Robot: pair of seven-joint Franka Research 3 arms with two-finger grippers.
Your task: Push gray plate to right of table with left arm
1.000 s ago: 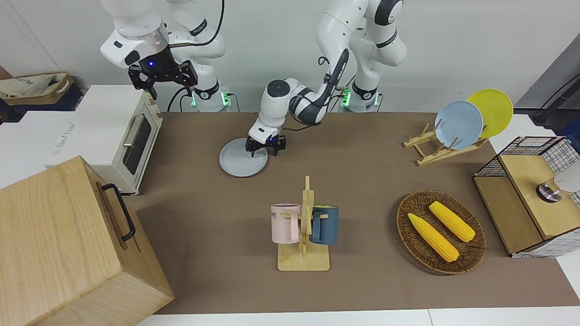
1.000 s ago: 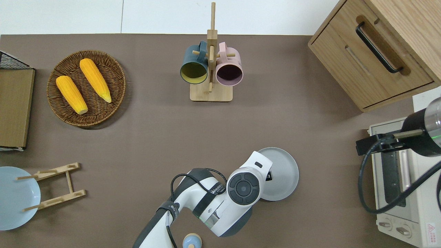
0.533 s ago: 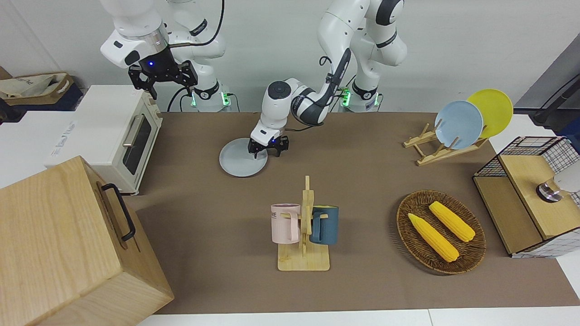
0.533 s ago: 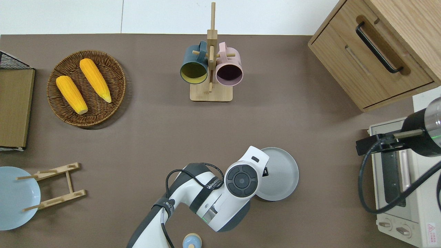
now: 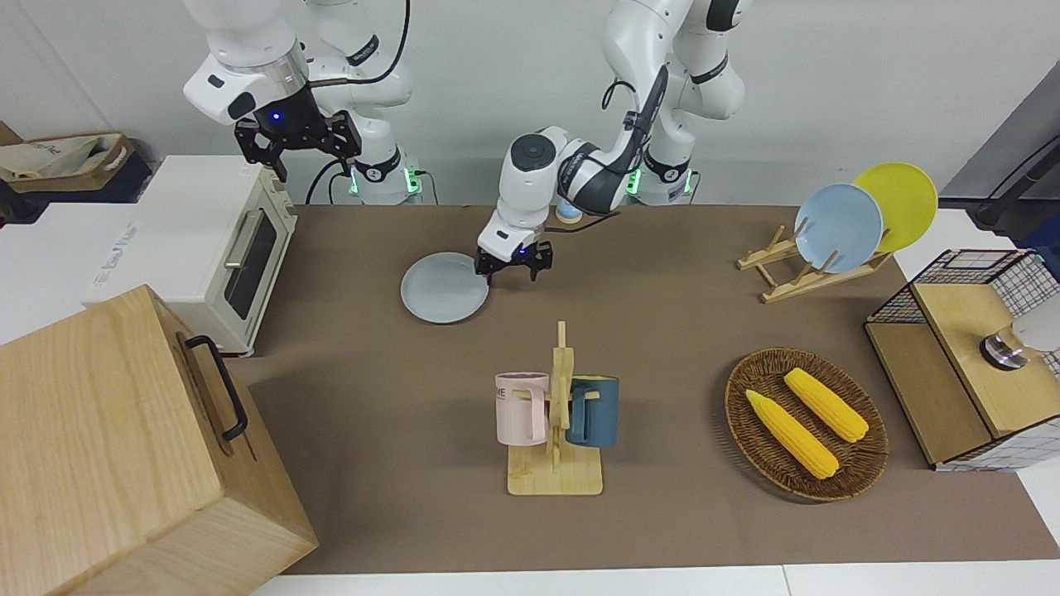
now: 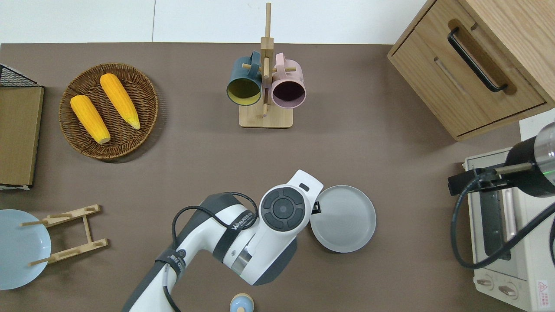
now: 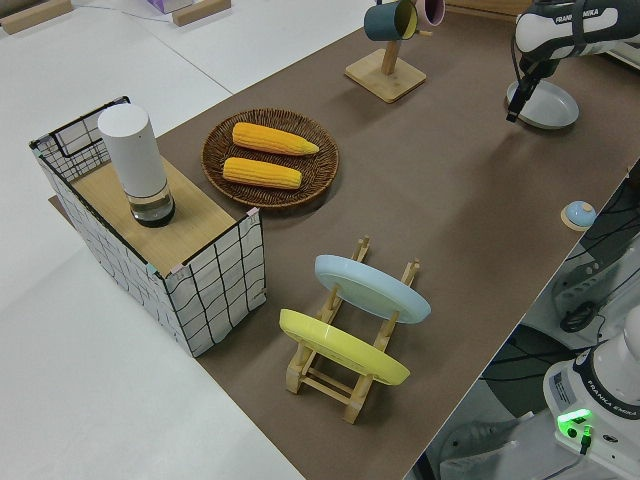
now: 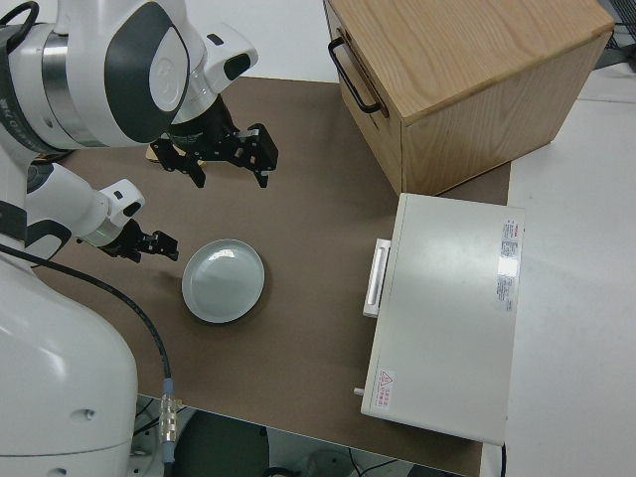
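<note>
The gray plate (image 5: 445, 288) lies flat on the brown table (image 5: 662, 331), nearer to the robots than the mug rack; it also shows in the overhead view (image 6: 343, 219) and in the right side view (image 8: 224, 280). My left gripper (image 5: 510, 273) is open and empty, low beside the plate's rim on the side toward the left arm's end of the table. In the overhead view the wrist covers most of the left gripper (image 6: 315, 208). My right gripper (image 5: 296, 142) is open and parked.
A mug rack (image 5: 556, 430) with a pink and a dark blue mug stands mid-table. A toaster oven (image 5: 211, 248) and a wooden cabinet (image 5: 124, 447) stand at the right arm's end. A corn basket (image 5: 805, 424), a plate rack (image 5: 816, 269) and a wire crate (image 5: 969, 356) are at the left arm's end.
My left gripper has moved from over the plate's edge toward the left arm's end and now stands beside the rim. The plate has stayed where it was.
</note>
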